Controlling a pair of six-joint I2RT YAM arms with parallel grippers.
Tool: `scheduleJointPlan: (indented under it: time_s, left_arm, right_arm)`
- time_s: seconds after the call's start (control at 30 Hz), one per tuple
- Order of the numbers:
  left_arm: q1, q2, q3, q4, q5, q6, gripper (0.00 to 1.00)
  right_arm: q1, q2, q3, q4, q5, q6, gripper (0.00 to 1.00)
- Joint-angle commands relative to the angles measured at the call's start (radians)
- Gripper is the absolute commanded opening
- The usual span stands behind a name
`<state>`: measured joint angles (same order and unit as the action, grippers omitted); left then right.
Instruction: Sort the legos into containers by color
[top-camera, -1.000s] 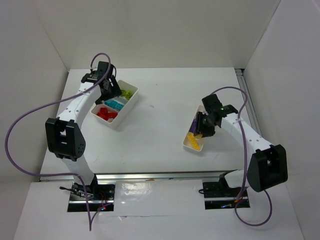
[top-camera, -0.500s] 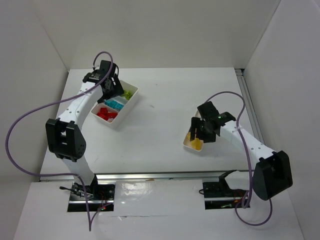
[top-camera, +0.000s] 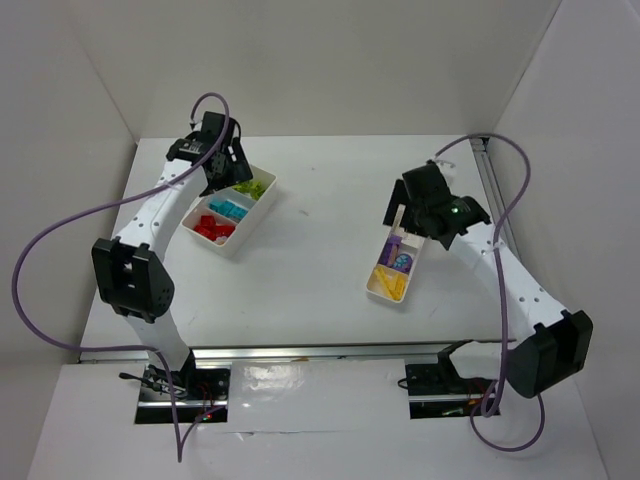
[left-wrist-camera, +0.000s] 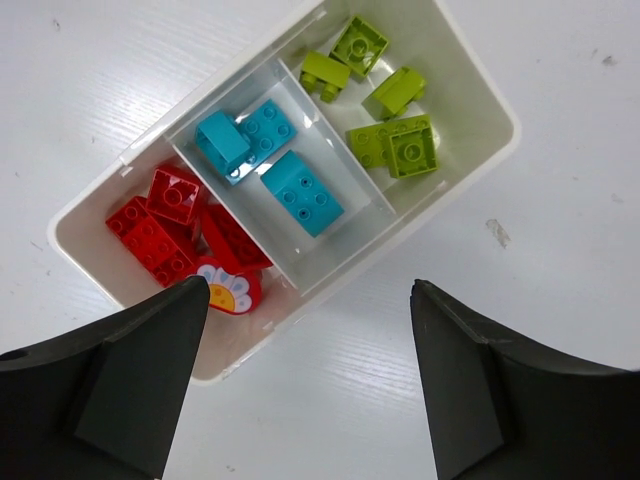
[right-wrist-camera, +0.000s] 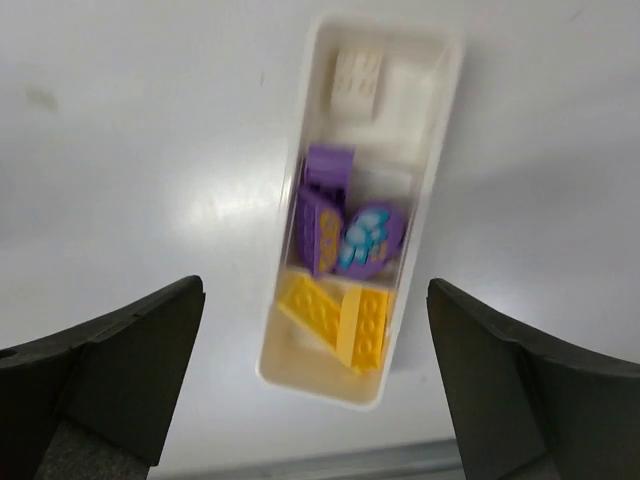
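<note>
The longer container (left-wrist-camera: 505, 140) holds red legos (left-wrist-camera: 170, 225), cyan-blue legos (left-wrist-camera: 270, 165) and lime green legos (left-wrist-camera: 385, 100), one colour per compartment. My left gripper (left-wrist-camera: 310, 380) hangs open and empty above the table beside that container's long side, seen from above at its far end (top-camera: 222, 165). The smaller container (right-wrist-camera: 301, 120) holds purple legos (right-wrist-camera: 335, 215), yellow legos (right-wrist-camera: 340, 315) and a white brick (right-wrist-camera: 357, 78). Above it my right gripper (right-wrist-camera: 315, 390) stands wide open, holding nothing. In the top view this gripper (top-camera: 415, 205) hovers over the far end of the smaller container (top-camera: 372, 288).
The longer container (top-camera: 262, 205) lies at the back left of the white table, the smaller one at the right. White walls close in the back and sides. A metal rail (top-camera: 300, 352) runs along the near edge.
My right gripper went from partly open low over the smaller container to wide open, rising and drawing back toward its far end. Purple legos show there now. The left gripper shifted slightly backward.
</note>
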<state>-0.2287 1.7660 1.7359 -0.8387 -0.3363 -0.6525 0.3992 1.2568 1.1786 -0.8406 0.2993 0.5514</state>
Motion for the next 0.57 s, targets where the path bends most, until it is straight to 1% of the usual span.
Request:
scheduleJointPlan:
  time_s: [0.0,0.03,0.07,0.1,0.17,0.3,0.4,0.47,0.53]
  left_arm:
    - [-0.012,-0.023,0.057,-0.008,0.008,0.037,0.93]
    - [-0.012,-0.033,0.057,-0.008,0.017,0.037,0.93]
    - [-0.012,-0.033,0.057,-0.008,0.017,0.048,0.93]
    - [-0.021,-0.033,0.068,-0.008,0.017,0.048,0.93]
    - [-0.021,-0.033,0.068,-0.008,0.026,0.059,0.93]
    - [-0.021,-0.066,0.059,0.001,0.057,0.079,0.93]
    - [-0.021,-0.066,0.059,0.010,0.066,0.088,0.94]
    - [-0.021,-0.066,0.059,0.010,0.066,0.088,0.94]
    - [-0.031,-0.066,0.079,0.010,0.077,0.097,0.94]
  right_arm:
    - [-0.017,0.032,0.131,-0.023,0.337,0.114,1.00]
    - [-0.026,0.055,0.171,-0.040,0.454,0.148,1.00]
    - [-0.051,0.065,0.191,-0.054,0.509,0.188,1.00]
    - [-0.065,0.087,0.223,-0.069,0.555,0.264,1.00]
    - [-0.112,0.107,0.237,-0.101,0.650,0.330,1.00]
    - [-0.198,0.156,0.260,-0.101,0.676,0.340,1.00]
    - [-0.247,0.171,0.271,-0.142,0.676,0.360,1.00]
    - [-0.267,0.171,0.254,-0.143,0.653,0.360,1.00]
    - [-0.287,0.162,0.230,-0.108,0.600,0.322,1.00]
